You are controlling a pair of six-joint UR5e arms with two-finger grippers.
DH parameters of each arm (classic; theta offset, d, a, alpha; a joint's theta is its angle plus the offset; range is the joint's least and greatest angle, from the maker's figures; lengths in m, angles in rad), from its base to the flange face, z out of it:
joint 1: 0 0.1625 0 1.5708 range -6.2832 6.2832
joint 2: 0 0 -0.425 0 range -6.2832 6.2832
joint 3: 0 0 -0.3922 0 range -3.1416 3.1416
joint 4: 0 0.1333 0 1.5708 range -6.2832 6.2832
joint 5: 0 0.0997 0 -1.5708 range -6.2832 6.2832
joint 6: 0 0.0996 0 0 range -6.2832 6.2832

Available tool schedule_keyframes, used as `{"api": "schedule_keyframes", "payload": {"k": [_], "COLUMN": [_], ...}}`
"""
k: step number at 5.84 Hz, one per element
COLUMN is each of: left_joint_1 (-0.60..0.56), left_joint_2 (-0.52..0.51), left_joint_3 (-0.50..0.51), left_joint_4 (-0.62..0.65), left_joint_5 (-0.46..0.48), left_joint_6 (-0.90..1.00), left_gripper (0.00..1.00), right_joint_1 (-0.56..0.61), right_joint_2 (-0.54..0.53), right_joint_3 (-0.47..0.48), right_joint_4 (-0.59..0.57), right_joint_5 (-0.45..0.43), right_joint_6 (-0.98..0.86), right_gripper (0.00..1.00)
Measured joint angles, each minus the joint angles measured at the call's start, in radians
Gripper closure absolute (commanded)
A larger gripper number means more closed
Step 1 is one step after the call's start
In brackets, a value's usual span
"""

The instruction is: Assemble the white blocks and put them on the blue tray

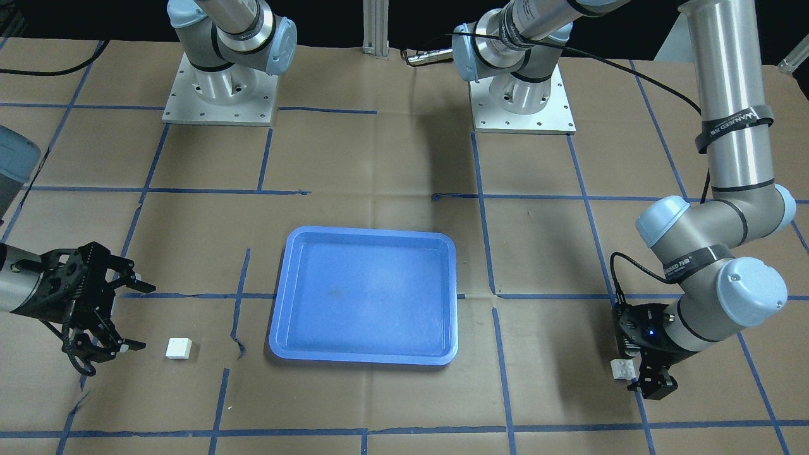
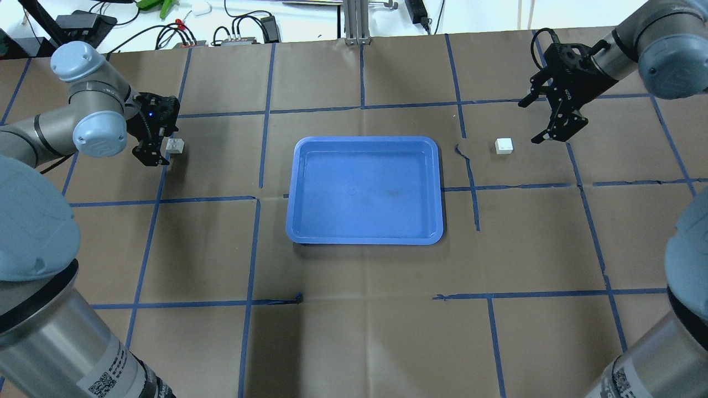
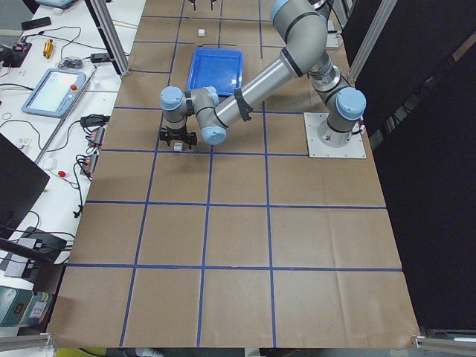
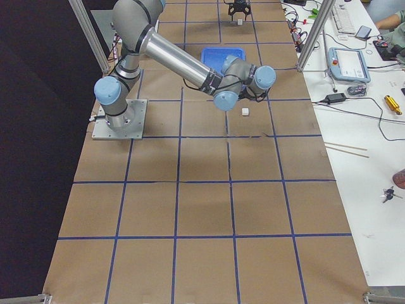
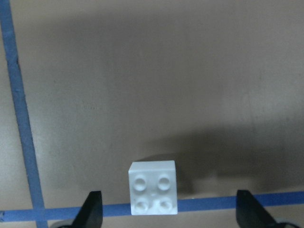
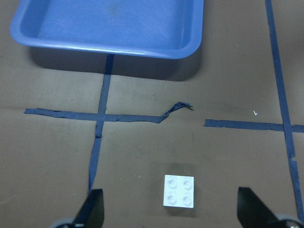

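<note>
One white block (image 2: 175, 145) sits studs up on the table at my left gripper (image 2: 159, 146). In the left wrist view this block (image 5: 153, 187) lies between the wide-open fingers (image 5: 92, 211), nearer the left one and touching neither. The other white block (image 2: 504, 145) lies studs up to the right of the blue tray (image 2: 365, 190). My right gripper (image 2: 530, 122) is open and hovers just to the right of it. In the right wrist view that block (image 6: 179, 191) lies between and ahead of the open fingers (image 6: 249, 211), with the tray (image 6: 109, 23) further ahead. The tray holds nothing.
Brown paper with a blue tape grid covers the table (image 2: 354, 331). A torn tape strip (image 6: 175, 108) lies between the tray and the right block. The two arm bases (image 1: 218, 88) stand at the robot's edge. Cables and devices lie past the table's far edge (image 2: 232, 27).
</note>
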Motion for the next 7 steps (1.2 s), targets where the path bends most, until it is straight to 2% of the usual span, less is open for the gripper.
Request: {"api": "schedule_keyframes", "payload": {"k": [1, 2, 4, 6, 7], "left_joint_1": [0.0, 0.0, 0.0, -0.003, -0.023], "left_joint_2": [-0.005, -0.006, -0.004, 0.025, 0.056], "left_joint_3": [0.0, 0.001, 0.003, 0.004, 0.004], "left_joint_4": [0.003, 0.003, 0.005, 0.0, -0.018], "left_joint_5": [-0.003, -0.002, -0.003, -0.006, -0.006], "left_joint_6": [-0.001, -0.002, -0.002, -0.013, -0.045], "left_gripper": [0.58, 0.82, 0.87, 0.87, 0.88], "right_joint_1": [-0.014, -0.026, -0.033, -0.033, -0.033], "right_joint_2": [0.034, 0.066, 0.118, 0.132, 0.134], "right_joint_3": [0.02, 0.032, 0.067, 0.108, 0.12], "right_joint_4": [-0.054, -0.102, -0.209, -0.253, -0.257], "right_joint_5": [0.036, 0.062, 0.097, 0.114, 0.114], "right_joint_6": [0.019, 0.032, 0.026, 0.023, 0.024], "right_gripper": [0.0, 0.0, 0.0, 0.01, 0.08]}}
